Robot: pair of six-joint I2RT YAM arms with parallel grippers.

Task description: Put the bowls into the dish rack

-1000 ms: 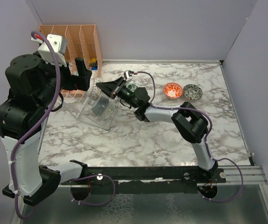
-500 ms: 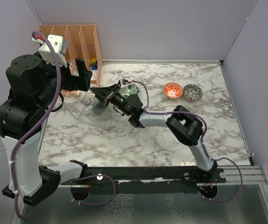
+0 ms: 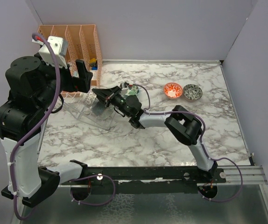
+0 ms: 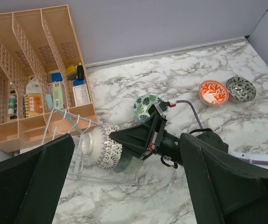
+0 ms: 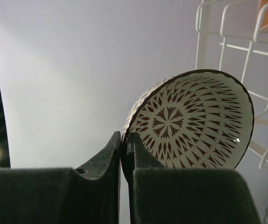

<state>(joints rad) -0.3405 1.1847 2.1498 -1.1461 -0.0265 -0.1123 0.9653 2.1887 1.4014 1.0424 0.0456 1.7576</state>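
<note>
The right gripper (image 5: 124, 140) is pinched shut on the rim of a white bowl with a dark geometric pattern (image 5: 189, 126), holding it on edge. The bowl's mouth faces back along the right arm, away to the rack's right. Its foot points toward the orange organizer (image 3: 78, 39), which stands just behind the rack's left end.

The white wire dish rack (image 3: 94, 119) lies directly below and beyond the bowl. Its long side appears to run from the organizer out toward the near right. In the left wrist view the bowl sits among the upright prongs. Whether it already rests on the rack, I cannot tell. The next move looks like a short lowering, with the rim sliding between the prongs, and then a release.

The left gripper (image 3: 80, 77) hangs high above the rack, its fingers spread wide and holding nothing. The right arm is plainly the one at the work.

Three bowls sit on the marble table (image 3: 147, 140) to the rack's right. The teal-green bowl (image 4: 145, 106) is near the rack. The red-orange bowl (image 4: 213, 92) and the grey speckled bowl (image 4: 240, 88) sit side by side, well apart from it.
</note>
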